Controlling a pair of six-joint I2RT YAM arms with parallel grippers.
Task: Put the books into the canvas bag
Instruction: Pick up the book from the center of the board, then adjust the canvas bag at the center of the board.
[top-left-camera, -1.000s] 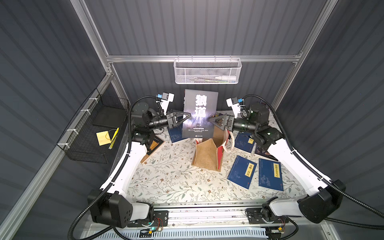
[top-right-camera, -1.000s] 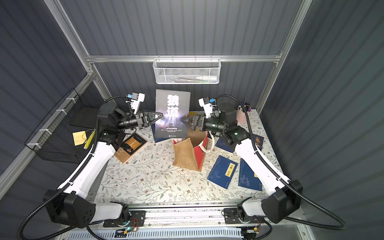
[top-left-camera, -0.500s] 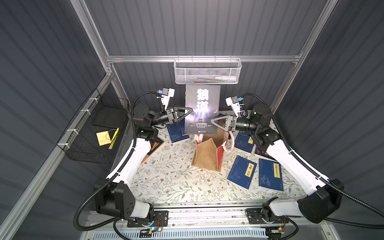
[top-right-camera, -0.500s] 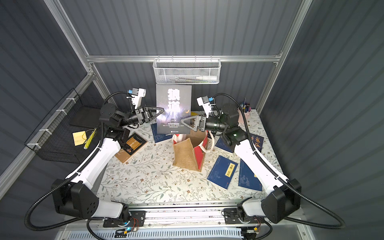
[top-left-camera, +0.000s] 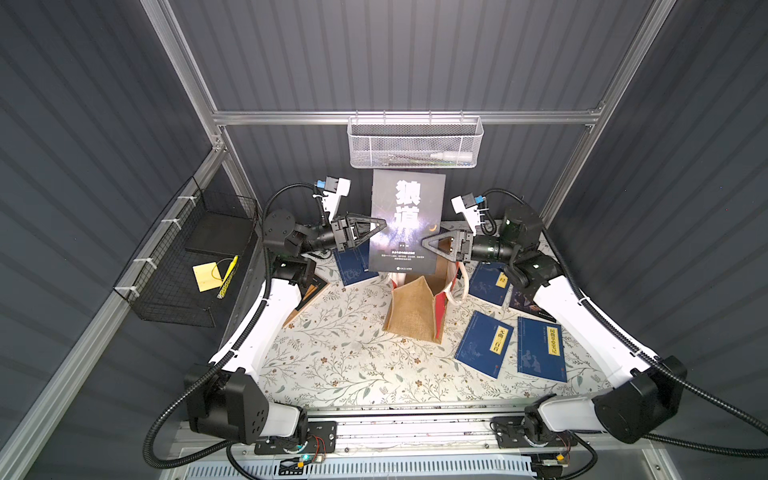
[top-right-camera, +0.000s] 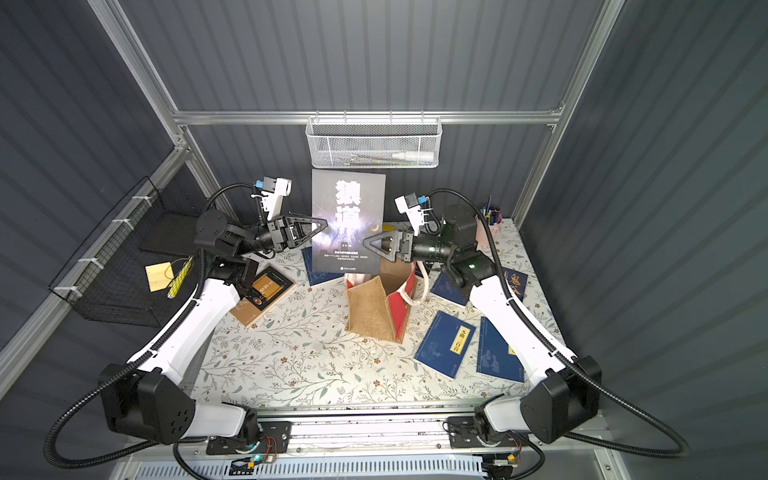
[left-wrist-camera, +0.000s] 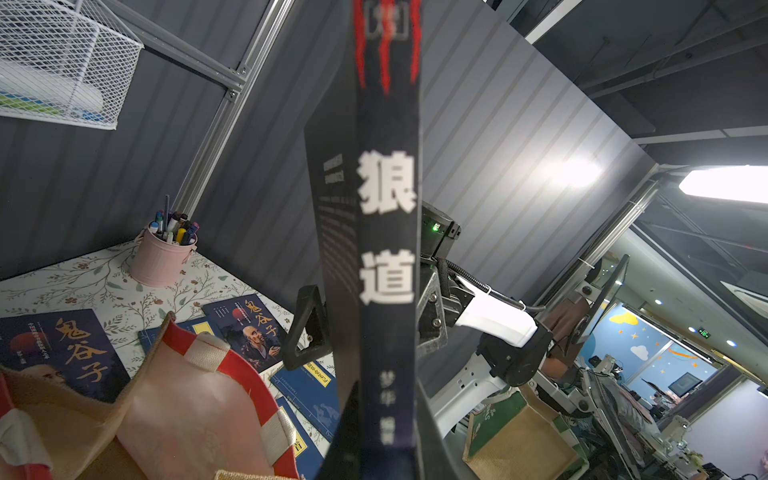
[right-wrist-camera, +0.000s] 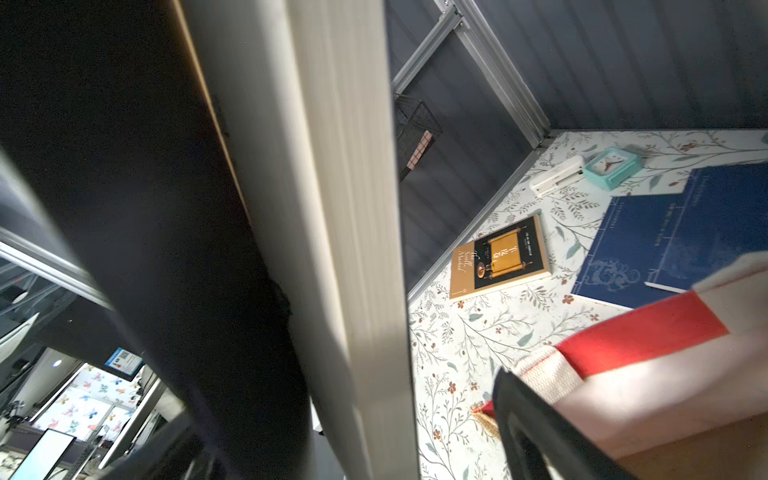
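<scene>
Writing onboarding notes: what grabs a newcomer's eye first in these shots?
A dark book with big white characters, held upright in mid-air over the open canvas bag at the middle of the floral tablecloth. The left gripper is shut on one side edge; the right gripper stands open around the opposite edge. Navy books lie scattered beside the bag.

Both top views: even light, sharp, soft shadows on bench; edges bowed. Left wrist view: ceiling lamp glares, book blurred. Right wrist view: foreground defocused.
</scene>
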